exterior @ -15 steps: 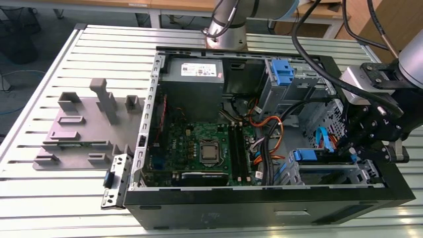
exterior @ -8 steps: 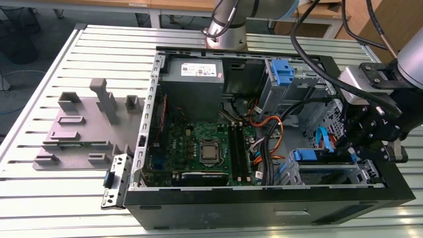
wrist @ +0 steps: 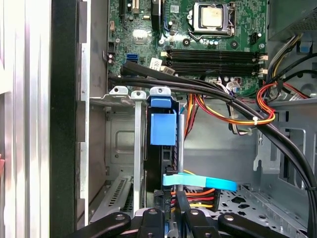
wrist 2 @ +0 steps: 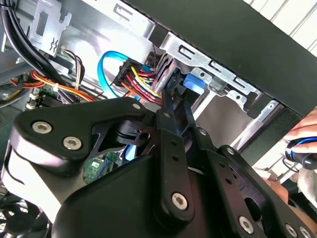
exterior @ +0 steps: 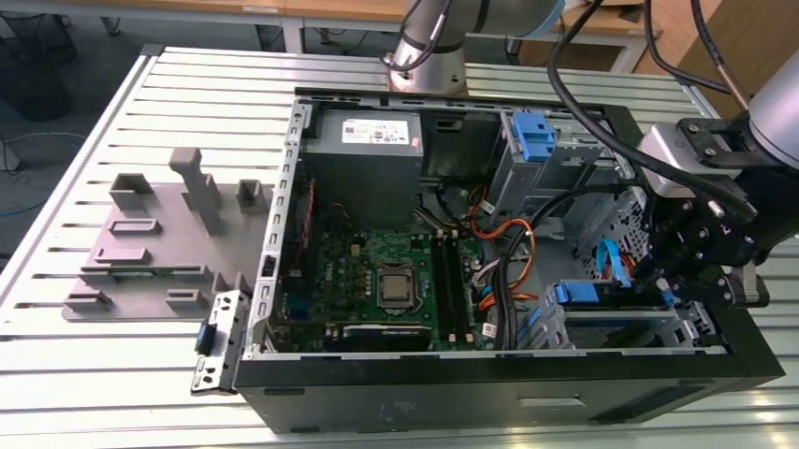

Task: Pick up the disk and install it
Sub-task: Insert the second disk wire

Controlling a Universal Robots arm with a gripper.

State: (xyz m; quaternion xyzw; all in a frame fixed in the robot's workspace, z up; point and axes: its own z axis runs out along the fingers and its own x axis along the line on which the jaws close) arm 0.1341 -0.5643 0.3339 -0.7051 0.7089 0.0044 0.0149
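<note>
Slatted aluminium table (exterior: 100, 365) carries the open computer case (exterior: 500, 393), where the gripper (wrist: 171, 208), fingers closed on the disk (wrist: 163, 163), holds this rigid, fragile unit edge-on in the drive cage (wrist: 119, 148).

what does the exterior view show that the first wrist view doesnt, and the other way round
Exterior view alone: the whole open computer case on the slatted table, the grey power supply, a grey fixture plate at the exterior view's left, and the arm's base.

First wrist view alone: a close look down the drive cage, with the disk standing on edge in its slot and a blue flat cable across it.

Both: the motherboard with its processor socket, the orange and yellow wire bundle, and the end effector.
</note>
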